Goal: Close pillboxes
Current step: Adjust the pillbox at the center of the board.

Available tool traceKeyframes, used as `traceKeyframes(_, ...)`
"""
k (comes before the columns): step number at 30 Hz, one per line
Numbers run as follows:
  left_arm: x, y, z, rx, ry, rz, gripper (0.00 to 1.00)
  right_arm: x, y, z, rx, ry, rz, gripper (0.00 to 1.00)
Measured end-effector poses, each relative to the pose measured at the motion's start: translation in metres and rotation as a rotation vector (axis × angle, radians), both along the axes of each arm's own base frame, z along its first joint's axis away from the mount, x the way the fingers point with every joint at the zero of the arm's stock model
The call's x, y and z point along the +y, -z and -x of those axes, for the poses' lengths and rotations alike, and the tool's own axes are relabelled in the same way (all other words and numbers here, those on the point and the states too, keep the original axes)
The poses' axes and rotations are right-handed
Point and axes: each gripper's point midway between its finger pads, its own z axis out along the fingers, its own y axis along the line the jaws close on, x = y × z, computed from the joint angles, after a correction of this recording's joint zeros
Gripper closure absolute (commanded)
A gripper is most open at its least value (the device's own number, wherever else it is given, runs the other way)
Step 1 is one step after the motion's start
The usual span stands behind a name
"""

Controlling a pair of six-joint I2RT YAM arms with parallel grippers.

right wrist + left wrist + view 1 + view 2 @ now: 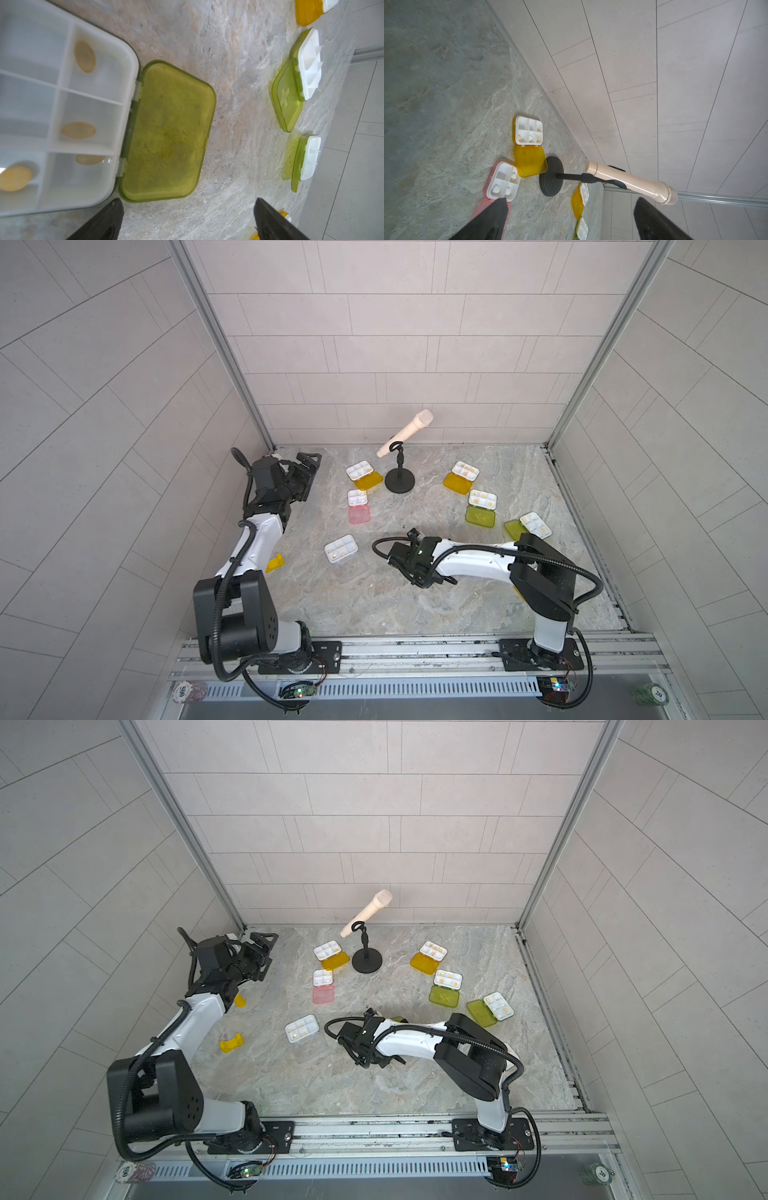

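Observation:
Several open pillboxes lie on the marble table, white trays with lids flat beside them: orange-lidded (363, 475), pink-lidded (358, 506), clear-lidded (341, 551), orange-lidded (461, 475), green-lidded (481, 508) and green-lidded (528, 526). My left gripper (307, 466) is open and empty at the far left, raised and pointing towards the orange-lidded pillbox (529, 129) and the pink one (503, 180). My right gripper (187, 201) is open and low over the table. Right beside it lies another open pillbox (62, 104) with its green lid (168, 133) flat. The right arm hides this pillbox from above.
A beige microphone (405, 433) on a black stand with a round base (400, 481) stands at the back between the pillboxes. A small yellow bottle (240, 1000) and a yellow object (232, 1043) lie by the left arm. Walls enclose three sides.

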Motion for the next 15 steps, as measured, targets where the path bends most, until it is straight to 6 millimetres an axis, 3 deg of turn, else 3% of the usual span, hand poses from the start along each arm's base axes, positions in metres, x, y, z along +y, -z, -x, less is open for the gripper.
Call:
traceKeyframes(3, -0.026, 0.003, 0.003, 0.012, 0.064, -0.029, 0.0, 0.0, -0.01, 0.007, 0.02, -0.019, -0.04, 0.01)
traceKeyframes(8, -0.082, 0.004, 0.012, 0.018, 0.2, -0.08, 0.02, -0.005, -0.047, 0.009, 0.003, -0.023, -0.148, 0.02)
traceKeyframes(12, -0.137, 0.002, 0.028, 0.004, 0.337, -0.129, 0.06, -0.034, -0.068, -0.014, -0.038, 0.09, -0.218, 0.03)
traceKeyframes(15, -0.166, 0.002, 0.039, -0.013, 0.403, -0.183, 0.09, -0.063, -0.074, -0.03, -0.068, 0.186, -0.244, 0.03)
